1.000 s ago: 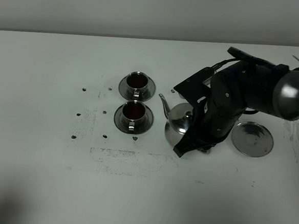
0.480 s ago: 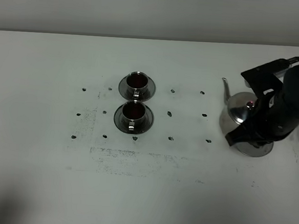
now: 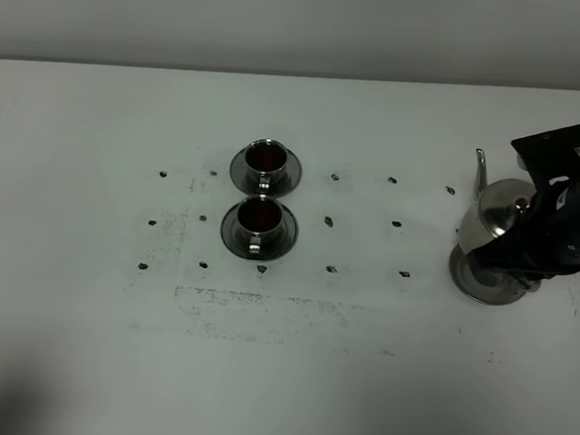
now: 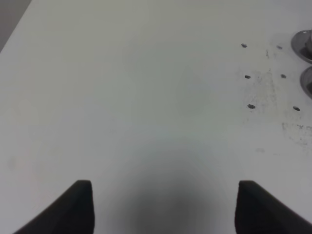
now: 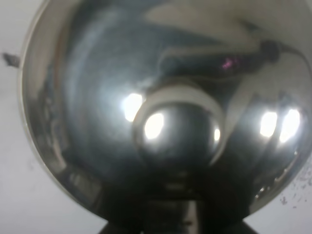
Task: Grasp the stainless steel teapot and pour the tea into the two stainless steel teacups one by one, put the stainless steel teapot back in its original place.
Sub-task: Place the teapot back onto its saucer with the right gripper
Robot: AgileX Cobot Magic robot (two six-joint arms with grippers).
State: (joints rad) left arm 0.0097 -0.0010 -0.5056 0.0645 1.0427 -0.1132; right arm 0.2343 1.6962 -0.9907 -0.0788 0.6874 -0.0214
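Left claw (image 4: 161,204): parked over bare table (image 4: 146,97), fingers apart, nothing between them.
Cups (image 3: 265,157): both showing dark tea (image 3: 261,216), pouring done.
Teapot (image 3: 499,224): just carried right, now over its plate (image 3: 484,288); probably touching down.
Right claw (image 3: 537,245): clamped on teapot handle, fingers hidden behind arm.
Close-up: mostly teapot's shiny round top.

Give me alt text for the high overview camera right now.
At the right, the right arm's claw holds a steel teapot over a round steel plate, spout pointing away from the camera. Left of centre, two small steel cups of dark tea sit on saucers on the white table.
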